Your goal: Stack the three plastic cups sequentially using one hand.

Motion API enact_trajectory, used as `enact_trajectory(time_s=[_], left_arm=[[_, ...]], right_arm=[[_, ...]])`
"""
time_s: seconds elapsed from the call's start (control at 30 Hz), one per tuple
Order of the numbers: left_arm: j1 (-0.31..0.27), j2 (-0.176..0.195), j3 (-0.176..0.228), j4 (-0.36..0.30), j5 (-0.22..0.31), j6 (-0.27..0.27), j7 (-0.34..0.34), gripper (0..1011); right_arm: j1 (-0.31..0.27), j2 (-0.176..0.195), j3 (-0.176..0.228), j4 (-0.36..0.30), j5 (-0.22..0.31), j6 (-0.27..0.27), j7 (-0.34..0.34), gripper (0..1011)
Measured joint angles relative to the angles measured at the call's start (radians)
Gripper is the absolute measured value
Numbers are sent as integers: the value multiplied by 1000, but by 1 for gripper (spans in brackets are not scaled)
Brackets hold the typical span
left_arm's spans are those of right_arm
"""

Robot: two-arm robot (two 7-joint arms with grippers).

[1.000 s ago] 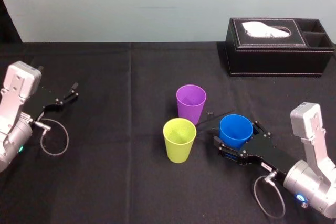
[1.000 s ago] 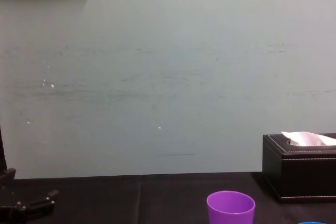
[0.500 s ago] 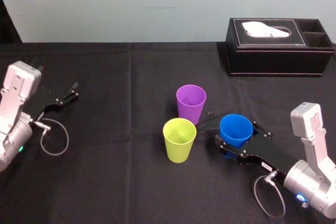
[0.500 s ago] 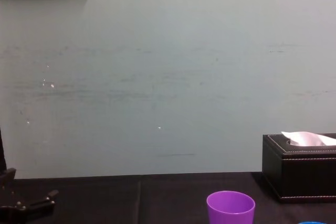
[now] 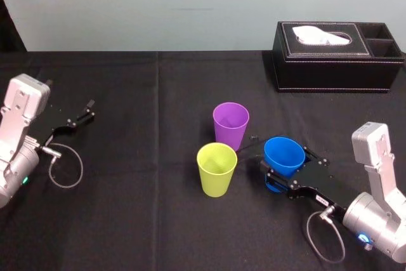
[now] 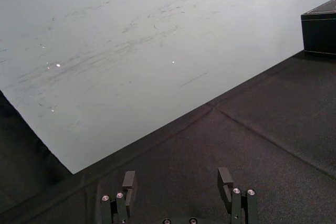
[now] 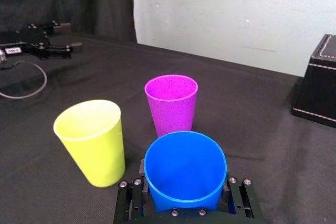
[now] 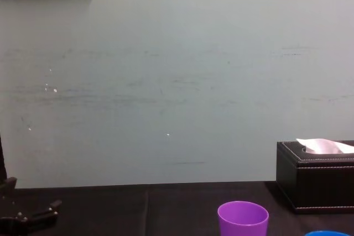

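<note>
Three plastic cups stand upright, close together, on the black table. The purple cup is farthest back. To its front left stands the yellow-green cup. The blue cup is at the right, its rim just showing in the chest view. My right gripper is shut on the blue cup, one finger pressing each side about midway up its wall. My left gripper rests open and empty at the table's far left.
A black tissue box with a white tissue stands at the back right. A grey cable loop lies by the left arm. Bare black cloth lies between the left arm and the cups.
The right gripper's fingers have drawn in from wide open onto the blue cup's sides. The blue cup has shifted slightly left and up. The left arm has not moved.
</note>
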State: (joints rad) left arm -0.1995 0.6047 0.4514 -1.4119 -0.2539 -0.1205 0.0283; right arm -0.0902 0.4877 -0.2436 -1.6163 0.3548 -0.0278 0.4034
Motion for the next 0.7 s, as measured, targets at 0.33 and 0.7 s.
enact_trajectory(time_s=[0.33,0.7], left_arm=[[0,0,0,0,0,0,0,1011],[0,0,0,0,0,0,0,1011]], right_arm=[[30,20,8,-62,48,73,20,738],[182,19,-27,-51,106,166,42,738]])
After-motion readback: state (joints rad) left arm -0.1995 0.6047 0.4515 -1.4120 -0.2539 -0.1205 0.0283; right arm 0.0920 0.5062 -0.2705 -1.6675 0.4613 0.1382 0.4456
